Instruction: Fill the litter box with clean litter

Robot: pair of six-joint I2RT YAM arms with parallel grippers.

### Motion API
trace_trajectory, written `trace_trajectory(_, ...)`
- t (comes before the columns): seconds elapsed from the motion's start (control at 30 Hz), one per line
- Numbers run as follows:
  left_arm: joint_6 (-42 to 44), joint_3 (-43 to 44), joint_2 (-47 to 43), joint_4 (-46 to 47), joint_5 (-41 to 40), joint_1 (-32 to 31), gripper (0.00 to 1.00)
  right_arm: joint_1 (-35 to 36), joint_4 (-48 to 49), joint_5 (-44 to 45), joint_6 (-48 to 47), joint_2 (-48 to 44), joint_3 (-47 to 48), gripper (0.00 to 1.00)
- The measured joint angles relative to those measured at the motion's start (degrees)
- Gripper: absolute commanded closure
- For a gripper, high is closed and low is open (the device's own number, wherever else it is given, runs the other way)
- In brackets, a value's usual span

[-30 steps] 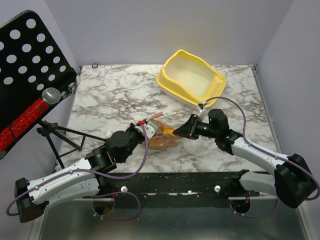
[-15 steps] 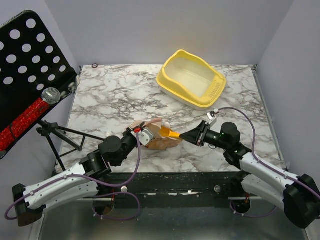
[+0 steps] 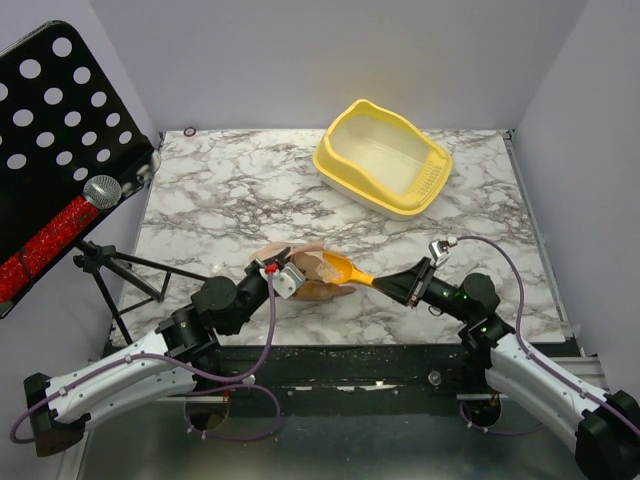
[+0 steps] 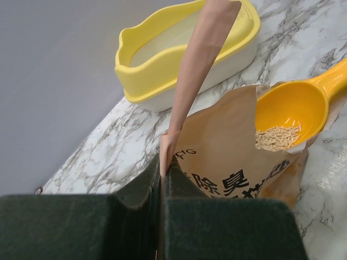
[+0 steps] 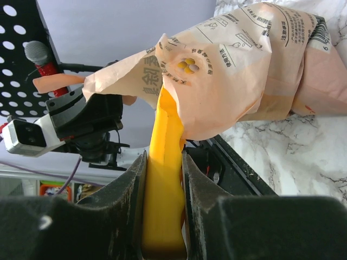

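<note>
The pale-yellow litter box (image 3: pixel 385 158) stands at the far middle-right of the marble table, its inside pale; it also shows in the left wrist view (image 4: pixel 162 70). My left gripper (image 3: pixel 285 277) is shut on the top edge of the tan printed paper bag (image 3: pixel 312 288), seen close in the left wrist view (image 4: pixel 227 157). My right gripper (image 3: pixel 405 283) is shut on the handle of the yellow-orange scoop (image 3: pixel 345 270). The scoop's bowl (image 4: pixel 293 105) sits at the bag's mouth and holds a small heap of pale beige litter (image 4: pixel 277 137). In the right wrist view the handle (image 5: pixel 165 179) runs into the bag (image 5: pixel 244 70).
A black perforated music stand (image 3: pixel 50 130) with a microphone (image 3: pixel 100 190) and tripod legs (image 3: pixel 115 265) stands off the table's left edge. A black rail (image 3: pixel 350 365) runs along the near edge. Grey walls close the back and sides.
My right arm has drawn back toward the near right, and the scoop's bowl now shows at the bag's mouth. My left gripper has shifted nearer with the bag.
</note>
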Motion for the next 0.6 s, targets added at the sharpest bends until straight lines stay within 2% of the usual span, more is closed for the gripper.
trace_trajectory(0.27, 0.07, -0.87, -1.01, 0.72, 0.92, 0.02, 0.99, -0.22, 2.29, 1.79, 3.26, -4.96, -3.41, 1.00)
trace_trajectory(0.6, 0.07, -1.40, -1.38, 1.25, 1.05, 0.02, 0.99, -0.31, 8.09, 2.40, 6.43, -3.13, -3.48, 1.00)
